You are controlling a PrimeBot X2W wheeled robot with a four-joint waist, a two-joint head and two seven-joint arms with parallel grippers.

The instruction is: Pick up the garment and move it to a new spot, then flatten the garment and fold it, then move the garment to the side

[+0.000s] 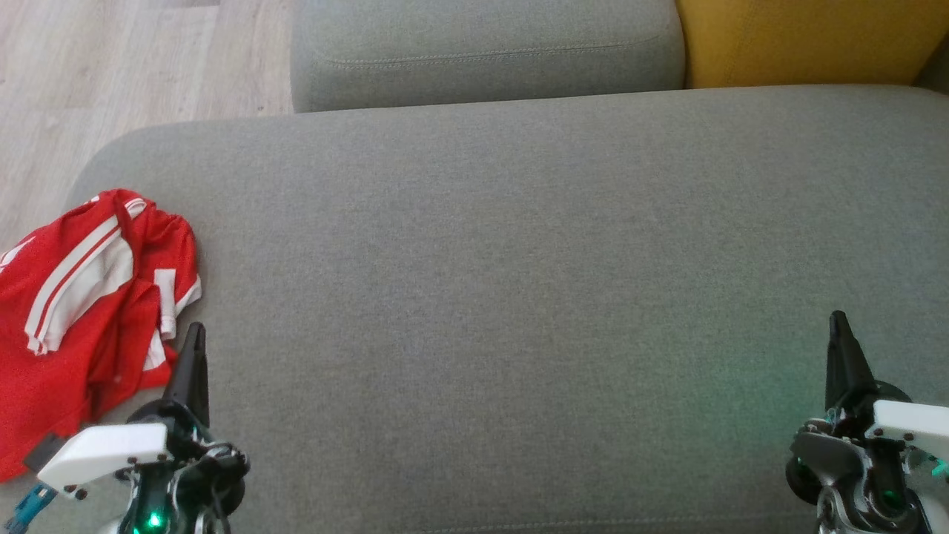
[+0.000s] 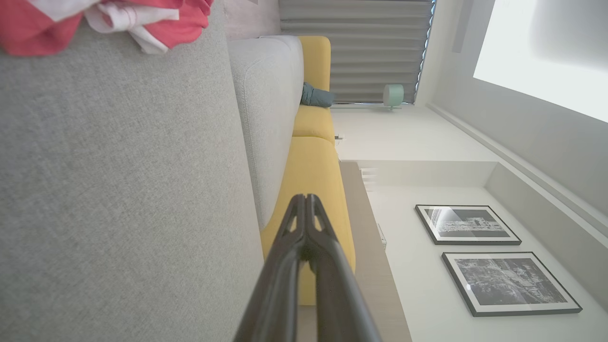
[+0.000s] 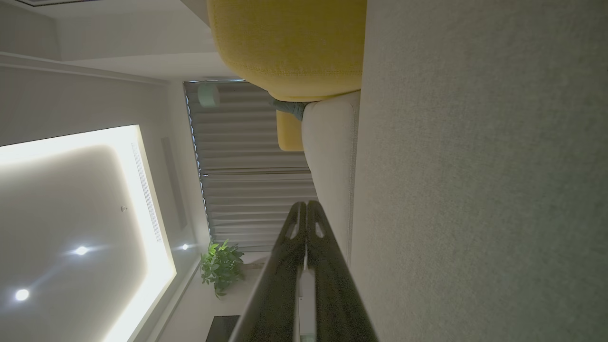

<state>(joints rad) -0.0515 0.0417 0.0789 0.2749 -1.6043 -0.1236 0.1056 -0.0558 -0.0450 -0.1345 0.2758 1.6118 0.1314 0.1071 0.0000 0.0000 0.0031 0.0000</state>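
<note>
Grippers, two, both empty, both over the near edge of the grey seat (image 1: 519, 259). Every place below is given from that seat.

1. Left gripper (image 1: 196, 331): near left corner of the seat. Fingers are pressed together tip to tip, with nothing between them.
2. Right gripper (image 1: 838, 320): near right corner of the seat. It is likewise pinched narrow and holds nothing.
3. Garment (image 1: 81, 311): red with white stripes, crumpled in a heap on the seat's left end. Part of it spills over the seat's left edge. It lies just beside the left gripper, on the outer side. You cannot tell from the head view whether cloth and finger touch.
4. Seat fabric: a broad grey stretch runs between the two grippers, towards the seat's middle and right.
5. Back cushion (image 1: 482, 52): grey, behind the seat's far edge.
6. Yellow cushion (image 1: 801, 41): behind the seat's far right corner.
7. Wooden floor (image 1: 111, 67): beyond the seat's left end.

Status, as a judgement: the first step, the pick-up, appears to be in hand, and the garment is not yet gripped.

Next move: you would need to part the left fingers and bring them over the heap at the seat's left end. Then come down on a raised fold and close on it. Lift high enough for the trailing cloth to leave the seat before carrying it towards the seat's middle. Expect the loose layers to slip or drag if you catch only one.
</note>
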